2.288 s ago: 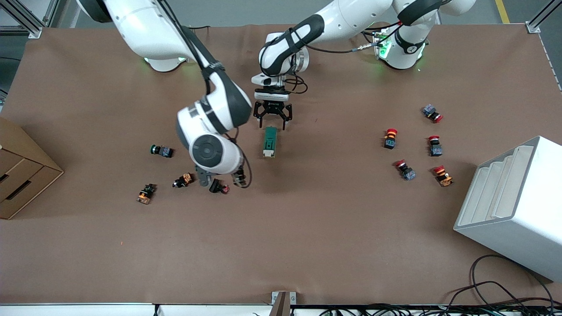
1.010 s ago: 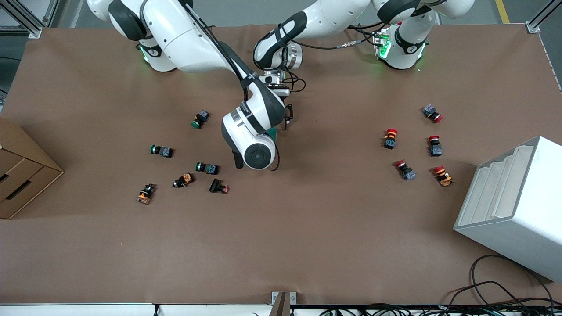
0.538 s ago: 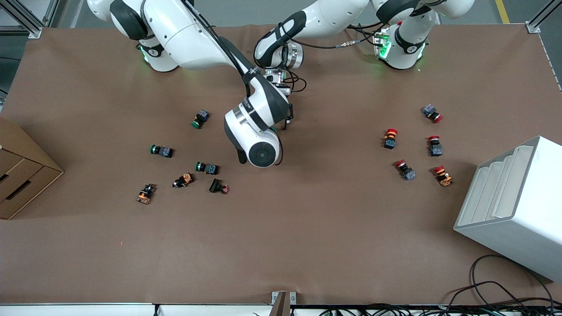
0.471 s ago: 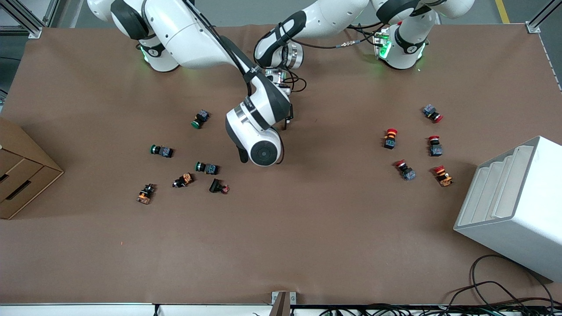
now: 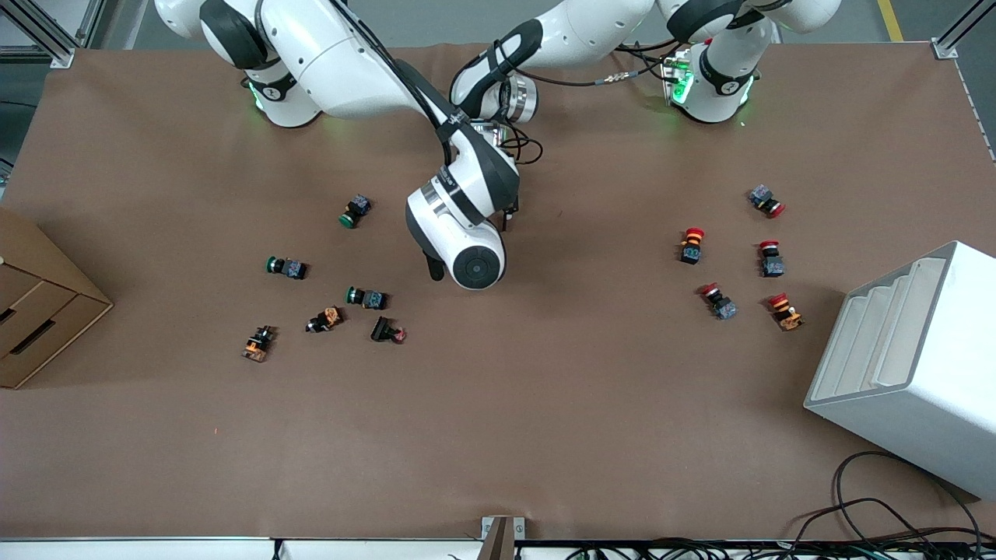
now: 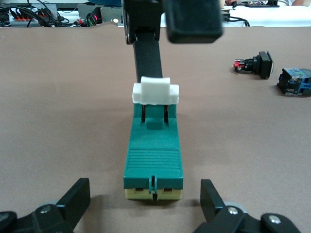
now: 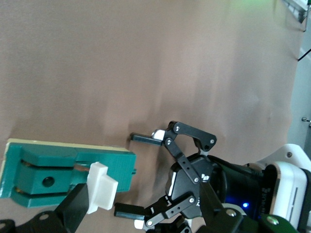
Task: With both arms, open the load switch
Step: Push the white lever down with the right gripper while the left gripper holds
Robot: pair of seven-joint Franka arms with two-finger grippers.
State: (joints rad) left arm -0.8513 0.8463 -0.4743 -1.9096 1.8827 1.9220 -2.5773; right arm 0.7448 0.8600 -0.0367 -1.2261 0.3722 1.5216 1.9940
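Note:
The load switch [image 6: 154, 150] lies on the brown table, a dark-green block with a white tab [image 6: 155, 91] at the end nearer the front camera. My left gripper [image 6: 146, 201] is open, and its fingers [image 6: 75, 201] flank the switch's other end without touching it. My right gripper [image 7: 143, 213] is open over the tab end. One of its fingers [image 7: 73, 208] stands right beside the tab [image 7: 101, 191]. In the front view the right arm's wrist [image 5: 467, 241] hides the switch and both grippers almost fully.
Several green and orange push buttons [image 5: 366, 297] lie toward the right arm's end of the table. Several red ones [image 5: 718, 301] lie toward the left arm's end. A cardboard box [image 5: 39, 303] and a white rack [image 5: 910, 365] stand at the table's ends.
The right arm has swung from over the push buttons to above the load switch and hides it in the front view. The left gripper has stayed at the switch's end.

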